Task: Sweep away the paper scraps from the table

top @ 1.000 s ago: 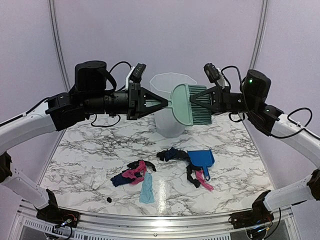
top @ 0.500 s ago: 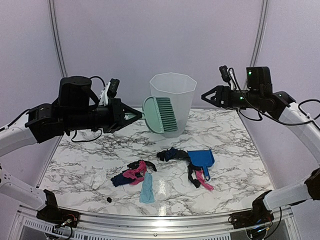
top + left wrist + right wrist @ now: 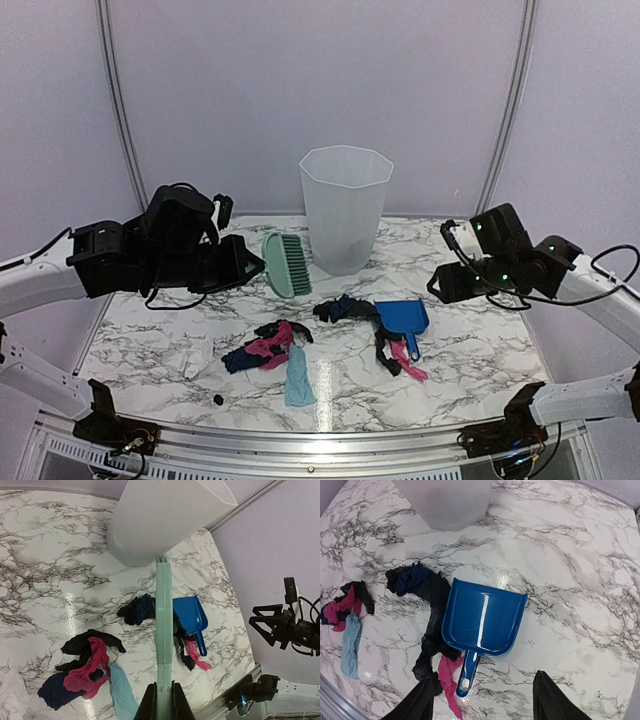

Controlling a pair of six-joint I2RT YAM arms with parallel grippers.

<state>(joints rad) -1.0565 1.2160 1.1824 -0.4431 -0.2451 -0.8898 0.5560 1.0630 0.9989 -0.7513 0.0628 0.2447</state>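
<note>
The paper scraps lie on the table in three bunches. A black, pink and navy bunch with a light blue strip lies left of centre. A navy-black bunch and a black and pink bunch lie by the blue dustpan. My left gripper is shut on the handle of the pale green brush and holds it above the table; the left wrist view shows the brush over the scraps. My right gripper is open and empty above the dustpan.
A tall translucent white bin stands at the back centre, just beyond the brush. A small black bit lies near the front left. The metal front edge runs along the near side.
The right gripper has left the brush and dropped to the right, over the dustpan. The left arm has carried the brush left and down, toward the table.
</note>
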